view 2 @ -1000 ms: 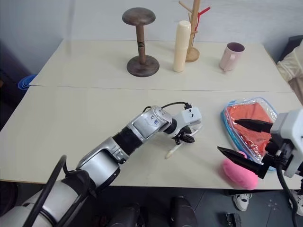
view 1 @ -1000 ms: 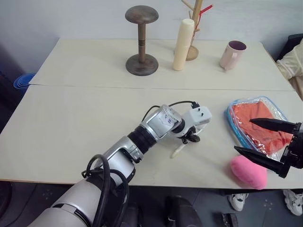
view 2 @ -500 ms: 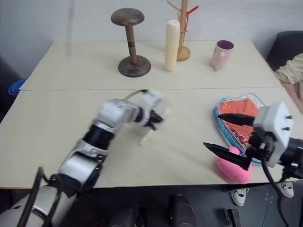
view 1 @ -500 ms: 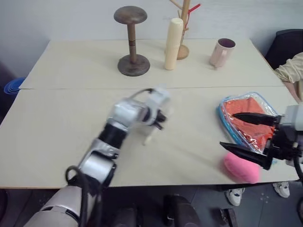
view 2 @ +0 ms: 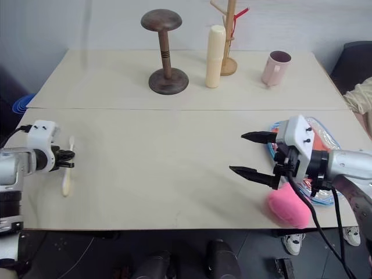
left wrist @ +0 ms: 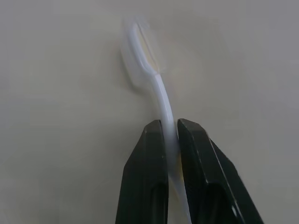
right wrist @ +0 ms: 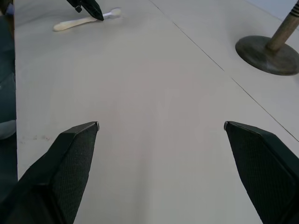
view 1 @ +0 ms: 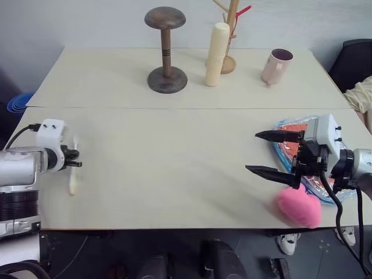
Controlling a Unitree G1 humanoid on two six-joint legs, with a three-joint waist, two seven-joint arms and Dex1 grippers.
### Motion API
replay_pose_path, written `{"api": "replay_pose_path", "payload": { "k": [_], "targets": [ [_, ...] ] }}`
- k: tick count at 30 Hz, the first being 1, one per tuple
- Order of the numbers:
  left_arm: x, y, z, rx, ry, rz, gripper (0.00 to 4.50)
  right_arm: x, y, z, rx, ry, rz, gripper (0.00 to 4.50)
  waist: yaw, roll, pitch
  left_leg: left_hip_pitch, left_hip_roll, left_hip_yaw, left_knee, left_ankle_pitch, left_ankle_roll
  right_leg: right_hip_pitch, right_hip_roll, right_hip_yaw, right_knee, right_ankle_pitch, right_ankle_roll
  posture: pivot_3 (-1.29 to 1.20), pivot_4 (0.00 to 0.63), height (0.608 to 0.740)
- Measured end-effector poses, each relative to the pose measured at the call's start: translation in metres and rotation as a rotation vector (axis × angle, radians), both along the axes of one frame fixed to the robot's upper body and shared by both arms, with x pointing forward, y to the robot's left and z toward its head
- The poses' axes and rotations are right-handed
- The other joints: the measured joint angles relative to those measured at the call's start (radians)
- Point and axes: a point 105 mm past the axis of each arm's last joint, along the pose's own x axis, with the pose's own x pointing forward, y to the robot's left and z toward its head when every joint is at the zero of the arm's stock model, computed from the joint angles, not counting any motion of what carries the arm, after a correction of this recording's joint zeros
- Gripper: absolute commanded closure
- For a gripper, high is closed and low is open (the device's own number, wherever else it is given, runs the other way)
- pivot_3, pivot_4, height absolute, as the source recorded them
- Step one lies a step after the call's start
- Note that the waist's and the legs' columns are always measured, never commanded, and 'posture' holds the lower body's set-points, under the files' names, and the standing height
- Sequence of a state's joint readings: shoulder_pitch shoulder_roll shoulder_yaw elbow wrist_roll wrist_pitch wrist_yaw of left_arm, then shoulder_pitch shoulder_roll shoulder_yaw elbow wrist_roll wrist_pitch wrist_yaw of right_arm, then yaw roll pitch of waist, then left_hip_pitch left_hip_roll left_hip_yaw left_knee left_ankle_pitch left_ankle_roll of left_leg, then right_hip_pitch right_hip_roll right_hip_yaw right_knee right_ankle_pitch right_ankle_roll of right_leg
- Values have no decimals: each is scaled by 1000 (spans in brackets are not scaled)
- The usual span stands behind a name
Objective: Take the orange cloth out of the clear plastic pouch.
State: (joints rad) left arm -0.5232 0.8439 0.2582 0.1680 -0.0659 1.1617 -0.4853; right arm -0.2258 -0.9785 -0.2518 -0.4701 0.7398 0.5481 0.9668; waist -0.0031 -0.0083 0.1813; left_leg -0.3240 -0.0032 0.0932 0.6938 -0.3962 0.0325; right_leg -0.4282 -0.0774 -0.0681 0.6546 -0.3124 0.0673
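Right side of the bench (view 1: 174, 163): the clear plastic pouch (view 1: 340, 195) lies flat near the front edge, with the orange cloth (view 1: 292, 143) folded inside it. My right claw (view 1: 266, 153) hangs over the pouch's left part, released, its two black fingers spread wide past the left edge and holding nothing. A pink plush heart (view 1: 299, 206) sits touching the pouch's near edge, below that claw.

Far left: my left claw (view 2: 65, 160) is clenched on a white toothbrush (left wrist: 156, 91) — the wrist view shows the handle pinched between both fingers, the head hanging over the bench top.

Handling, as I judge it: the cloth is light, soft and wrinkled, so it should bunch and drag rather than slide out whole — I would pinch a raised fold near the pouch's mouth. The pouch film looks thin and slippery and will likely lift along with the cloth unless its blue zipper edge (view 1: 278, 148) is pinned down. Which side of the pouch is open I cannot tell.
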Motion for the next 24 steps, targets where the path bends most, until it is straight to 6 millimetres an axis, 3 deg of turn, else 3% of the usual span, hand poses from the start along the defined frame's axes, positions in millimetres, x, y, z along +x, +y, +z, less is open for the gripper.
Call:
{"api": "replay_pose_path", "payload": {
  "k": [4,15,17,20,23,24],
  "targets": [
    [-2,7,-2,15,-9,11,4355,1,1,-2,-1,12,22,0,3,0,0,-3,0,-2,1,0,0,0,0,-3,1,0,0,0,150,740],
    [-19,18,0,-7,-4,66,965,1,-3,-1,0,21,32,0,0,0,0,-5,0,-4,2,0,0,-1,-1,-5,2,0,0,0,150,740],
    [-27,20,4,-57,7,65,790,0,-8,-6,4,36,6,0,1,0,0,-8,0,-6,3,0,0,-2,-1,-7,2,0,0,0,150,740],
    [-36,13,35,-111,-50,-44,790,-2,-21,-8,12,38,-60,0,2,-2,0,-13,0,-9,4,0,0,-4,-2,-10,1,0,0,0,150,740],
    [-42,-9,82,-120,-166,-267,790,-3,-36,-6,10,21,-137,0,4,-2,0,-12,0,-12,4,0,0,-1,-2,-12,-2,0,0,0,150,740],
    [-45,-26,99,-120,-211,-394,790,-4,-42,-7,5,21,-173,0,6,-2,0,-12,0,-13,4,0,0,0,-2,-13,-2,0,0,0,150,740]
  ]
}}
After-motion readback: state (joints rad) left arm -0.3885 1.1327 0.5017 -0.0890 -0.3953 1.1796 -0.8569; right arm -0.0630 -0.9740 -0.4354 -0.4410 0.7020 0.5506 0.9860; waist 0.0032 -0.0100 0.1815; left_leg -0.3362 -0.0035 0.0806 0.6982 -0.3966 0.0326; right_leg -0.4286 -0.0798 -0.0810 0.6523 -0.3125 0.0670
